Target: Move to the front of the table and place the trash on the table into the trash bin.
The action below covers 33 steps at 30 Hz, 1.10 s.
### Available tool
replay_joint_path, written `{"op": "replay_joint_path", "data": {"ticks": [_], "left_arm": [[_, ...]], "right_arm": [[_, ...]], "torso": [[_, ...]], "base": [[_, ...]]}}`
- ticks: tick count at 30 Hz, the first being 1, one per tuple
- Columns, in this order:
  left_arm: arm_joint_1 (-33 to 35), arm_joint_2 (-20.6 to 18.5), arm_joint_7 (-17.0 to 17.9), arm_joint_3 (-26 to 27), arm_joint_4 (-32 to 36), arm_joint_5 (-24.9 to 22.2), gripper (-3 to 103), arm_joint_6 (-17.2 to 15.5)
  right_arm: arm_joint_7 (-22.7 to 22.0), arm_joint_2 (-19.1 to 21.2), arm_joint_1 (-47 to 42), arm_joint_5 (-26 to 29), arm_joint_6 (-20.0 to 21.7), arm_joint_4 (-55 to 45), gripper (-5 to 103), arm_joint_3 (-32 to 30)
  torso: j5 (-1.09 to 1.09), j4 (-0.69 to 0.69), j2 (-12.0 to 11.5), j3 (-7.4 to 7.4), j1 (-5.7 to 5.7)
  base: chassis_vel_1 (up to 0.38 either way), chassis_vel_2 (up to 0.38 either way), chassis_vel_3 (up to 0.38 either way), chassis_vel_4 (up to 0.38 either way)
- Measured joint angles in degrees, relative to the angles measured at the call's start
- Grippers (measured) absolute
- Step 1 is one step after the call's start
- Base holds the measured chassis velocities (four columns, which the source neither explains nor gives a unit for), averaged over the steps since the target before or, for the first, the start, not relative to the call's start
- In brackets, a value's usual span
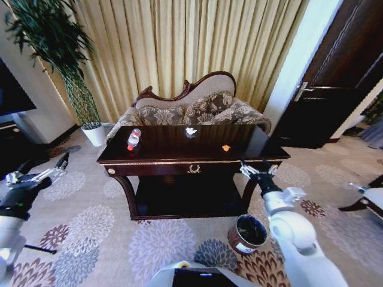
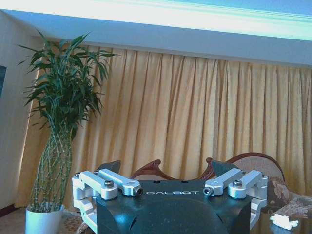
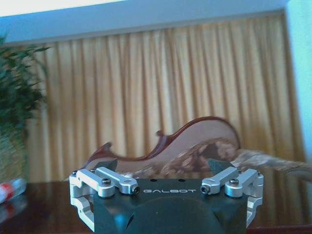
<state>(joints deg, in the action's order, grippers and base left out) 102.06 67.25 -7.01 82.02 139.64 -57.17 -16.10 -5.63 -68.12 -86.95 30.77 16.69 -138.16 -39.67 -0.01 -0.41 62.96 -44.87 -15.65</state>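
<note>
You faced the glossy dark wooden table (image 1: pixel 179 156), where the trash lay: a clear bottle (image 1: pixel 133 139) with a red cap, a crumpled white scrap (image 1: pixel 191 131) and a tiny orange piece (image 1: pixel 225 147). The round brown bin (image 1: pixel 247 234) stood on the flowered carpet (image 1: pixel 90 227). Your left gripper (image 1: pixel 42 173) and right gripper (image 1: pixel 258 171) hovered with fingers spread, holding nothing.

A wide dark glossy wooden table (image 1: pixel 173 156) stood before the sofa. On its top lay a clear plastic bottle with red cap (image 1: pixel 133 139), a white crumpled scrap (image 1: pixel 191 131) and a tiny orange piece (image 1: pixel 226 147), well apart. A small round brown bin (image 1: pixel 247 234) stood upright on the carpet near the table's right front leg.
</note>
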Motion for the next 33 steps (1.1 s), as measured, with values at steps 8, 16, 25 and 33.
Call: {"op": "replay_joint_path", "data": {"ticks": [8,16,25,33], "left_arm": [[-0.02,-0.21,-0.02,0.51,0.31,-0.26,100,-0.14],[0.22,-0.20,0.10,1.60,0.77,-0.69,100,-2.00],[0.12,-0.49,1.33,2.95,1.89,-0.48,100,-5.72],[-0.33,-1.05,2.27,4.63,2.43,-0.34,100,-10.21]], "right_arm": [[1.66,-0.04,-0.71,-0.69,2.86,-0.07,100,0.50],[1.41,0.00,-0.28,-0.77,2.94,0.53,100,0.29],[1.39,-0.13,0.29,-0.84,2.90,1.04,100,0.26],[1.45,-0.31,0.65,-1.14,2.42,1.84,100,0.14]], "torso": [[0.02,0.00,0.00,0.00,0.00],[0.02,0.01,0.00,0.00,0.02],[0.02,0.01,0.00,0.00,0.01],[0.01,0.00,-0.01,-0.01,-0.01]], "base": [[0.000,0.000,0.000,0.000],[-0.006,0.006,0.005,-0.009],[-0.106,0.107,0.099,-0.107],[-0.171,0.166,0.171,-0.161]]}}
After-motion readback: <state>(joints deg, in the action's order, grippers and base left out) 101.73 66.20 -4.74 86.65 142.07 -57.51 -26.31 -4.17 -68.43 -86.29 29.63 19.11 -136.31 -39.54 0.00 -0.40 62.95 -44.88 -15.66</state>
